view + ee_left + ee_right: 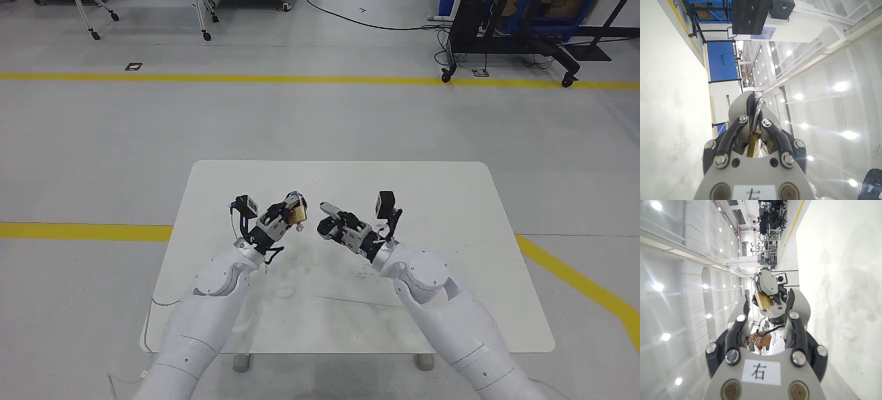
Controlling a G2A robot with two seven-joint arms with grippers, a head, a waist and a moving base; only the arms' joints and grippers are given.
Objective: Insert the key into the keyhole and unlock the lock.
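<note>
Gripping the lock: the left gripper (757, 106) is clenched on the brass lock (763, 302), one finger on each side of the silver shackle, and the body is poking out beside the fingers.
Lock position: up in the air over the middle of the white counter (450, 250), not touching it.
Right gripper (769, 298): released, fingers spread wide, pointing straight at the lock from close by, a gap between them.
Counter surface: faint grey scuffs under both arms.
</note>
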